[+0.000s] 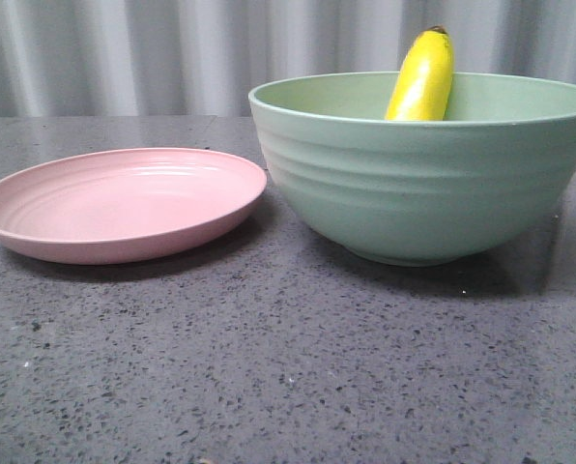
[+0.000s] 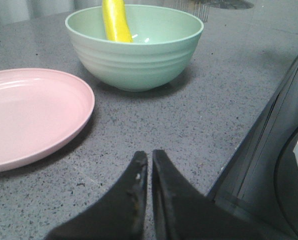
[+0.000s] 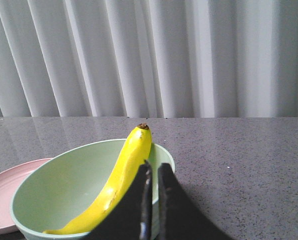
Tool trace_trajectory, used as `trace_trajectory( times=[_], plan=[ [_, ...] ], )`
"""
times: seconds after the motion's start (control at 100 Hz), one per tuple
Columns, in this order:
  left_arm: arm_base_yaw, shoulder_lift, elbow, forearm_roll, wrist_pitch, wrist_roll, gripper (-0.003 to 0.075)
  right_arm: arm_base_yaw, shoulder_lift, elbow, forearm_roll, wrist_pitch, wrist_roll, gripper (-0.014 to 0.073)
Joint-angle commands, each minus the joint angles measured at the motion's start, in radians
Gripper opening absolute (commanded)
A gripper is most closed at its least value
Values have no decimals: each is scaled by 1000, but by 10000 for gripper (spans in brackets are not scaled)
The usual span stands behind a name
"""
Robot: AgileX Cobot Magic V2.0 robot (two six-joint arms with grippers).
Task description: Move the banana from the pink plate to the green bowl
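Banana (image 1: 422, 79) inside bowl (image 1: 423, 184), leaning against far wall with dark tip above rim at 12 o'clock; plate (image 1: 124, 203) bare, at 9 o'clock of bowl on grey surface (image 1: 288, 367), rims near or perhaps just touching. Left end effector (image 2: 149, 170) and right end effector (image 3: 153, 182) both narrowed almost to contact, holding nothing. Transfer judged complete; nothing left but, at most, arm retreat.

Left gripper (image 2: 150, 167): black fingers pressed nearly together, only a thin slit between the tips. Right gripper (image 3: 154, 172): same, fingers closed with nothing between them.
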Motion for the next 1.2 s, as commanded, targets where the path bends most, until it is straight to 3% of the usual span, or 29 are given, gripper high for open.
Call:
trace_trajectory(
  times=[0.0,0.1,0.23,0.34,0.45,0.73,0.85,1.03,1.19],
  plan=[
    [-9,8,-21,-19,-82,2,-20,-6,11,-24,-7,-80,-10,-66],
    [-7,8,15,38,-177,-1,-20,-6,11,-24,-7,-80,-10,-66],
    [53,1,103,275,-497,-179,-20,-6,11,-24,-7,-82,-10,-66],
    [172,1,186,294,-701,-218,-20,-6,11,-24,-7,-82,-10,-66],
    [296,-1,254,290,-815,-218,-20,-6,11,-24,-7,-82,-10,-66],
    [620,-106,252,292,-641,-218,-20,-6,11,-24,-7,-82,-10,-66],
    [720,-189,252,292,-430,-218,-20,-6,11,-24,-7,-84,-10,-66],
    [811,-243,252,292,-121,-218,-20,-6,11,-24,-7,-84,-10,-66],
    [813,-244,252,292,-124,-218,-20,-6,11,-24,-7,-84,-10,-66]
  ],
)
